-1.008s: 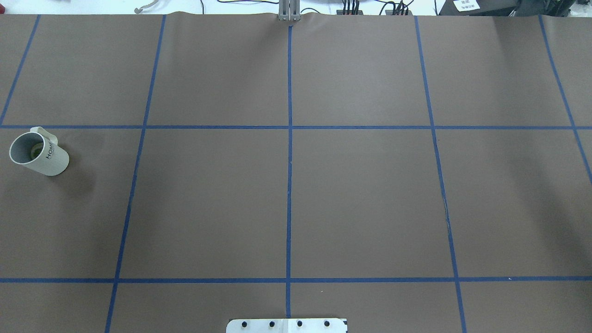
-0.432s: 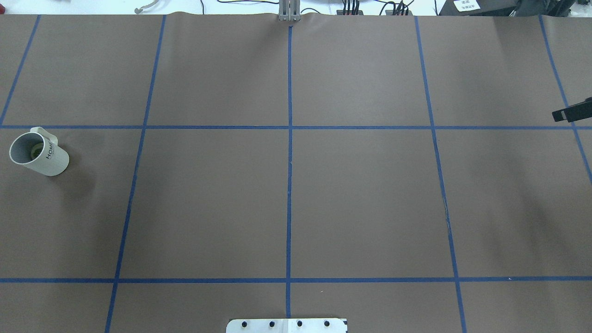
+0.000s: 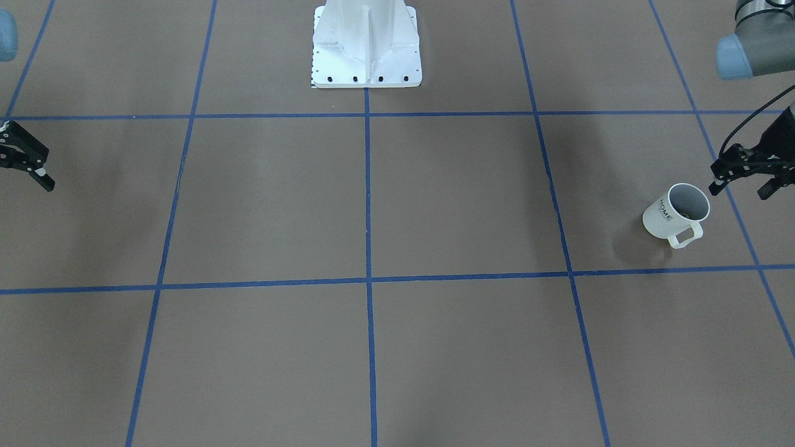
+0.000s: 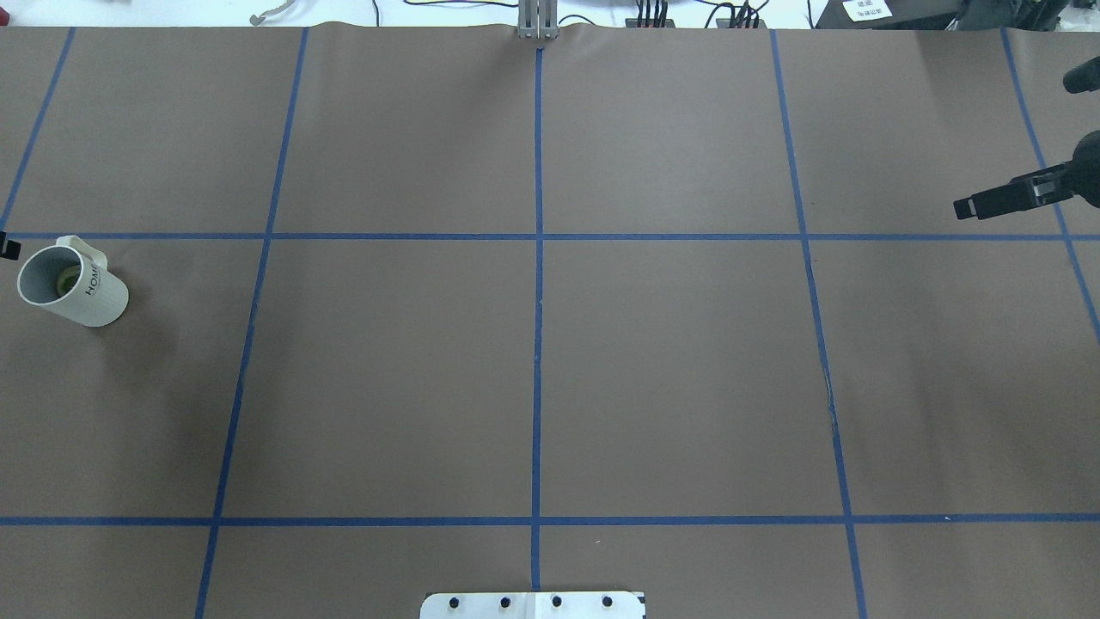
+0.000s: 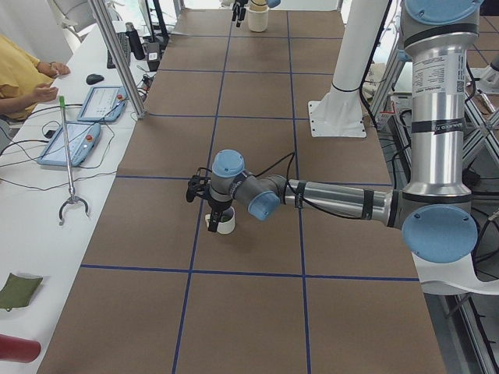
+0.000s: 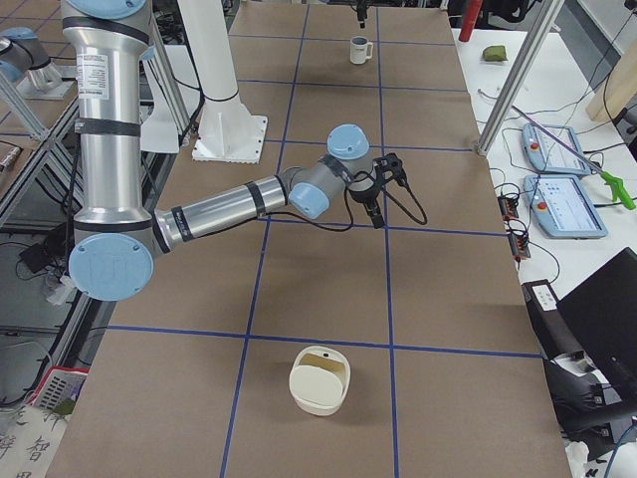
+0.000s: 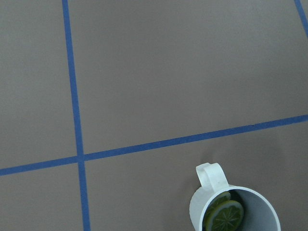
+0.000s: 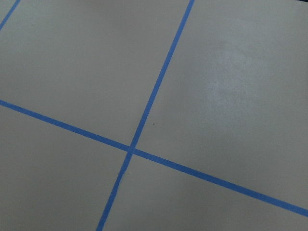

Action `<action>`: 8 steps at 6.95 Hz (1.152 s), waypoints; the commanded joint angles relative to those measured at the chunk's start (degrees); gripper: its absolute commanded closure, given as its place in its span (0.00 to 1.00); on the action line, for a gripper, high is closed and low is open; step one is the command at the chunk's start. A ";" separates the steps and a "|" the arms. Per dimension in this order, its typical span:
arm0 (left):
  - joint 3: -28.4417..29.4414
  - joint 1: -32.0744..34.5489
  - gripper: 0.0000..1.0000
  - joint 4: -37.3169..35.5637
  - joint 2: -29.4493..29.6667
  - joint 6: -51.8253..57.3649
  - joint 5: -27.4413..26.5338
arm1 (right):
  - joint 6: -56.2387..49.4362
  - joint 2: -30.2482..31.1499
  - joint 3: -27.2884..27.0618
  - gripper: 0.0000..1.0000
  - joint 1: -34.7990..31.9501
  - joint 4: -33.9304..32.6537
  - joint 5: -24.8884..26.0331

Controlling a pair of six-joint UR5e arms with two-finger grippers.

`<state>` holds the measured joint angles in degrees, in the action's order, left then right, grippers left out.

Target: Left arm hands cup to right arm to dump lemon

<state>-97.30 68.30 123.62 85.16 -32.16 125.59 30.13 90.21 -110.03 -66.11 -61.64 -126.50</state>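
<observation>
The white "HOME" cup stands upright at the far left of the table with a lemon slice inside; its handle points away from the robot. The cup also shows in the front view. My left gripper is open and empty, hovering just outboard of the cup; only its tip shows overhead. My right gripper hangs over the far right of the table, empty. In the front view one splayed finger of it shows, so it looks open.
A cream lidded container sits at the table's right end. The white robot base stands at the near middle edge. Blue tape lines grid the brown table cover. Operators' tablets lie on a side bench.
My right gripper has come in from the right edge and moved left. The tip of my left gripper has appeared at the left edge by the cup. The cup has not moved.
</observation>
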 commanded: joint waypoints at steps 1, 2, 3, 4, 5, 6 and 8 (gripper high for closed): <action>0.97 -2.81 0.00 2.67 -1.13 -3.07 -1.04 | 1.25 -1.27 -0.01 0.00 0.90 0.12 0.82; 1.06 -4.04 0.00 3.20 -1.22 -4.21 -2.96 | 1.25 -1.27 -0.01 0.00 0.98 0.12 0.73; 1.32 -5.70 0.00 3.64 -1.22 -5.53 -4.98 | 1.25 -1.27 0.08 0.00 0.99 0.12 0.82; 1.49 -7.37 0.05 4.95 -1.22 -7.54 -6.57 | 1.25 -1.27 0.08 0.00 0.99 0.12 0.73; 1.76 -8.17 0.39 5.83 -1.22 -8.78 -6.93 | 1.25 -1.27 0.08 0.00 0.99 0.12 0.73; 1.76 -8.27 0.87 5.84 -1.14 -8.71 -6.94 | 1.25 -1.27 0.08 0.00 1.07 0.12 0.73; 1.94 -8.36 1.00 5.84 -1.14 -8.27 -6.94 | 1.25 -1.27 0.08 0.00 0.99 0.12 0.73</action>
<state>-95.47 60.02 129.42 84.01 -40.59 118.69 31.38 88.95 -109.95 -65.11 -61.52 -125.77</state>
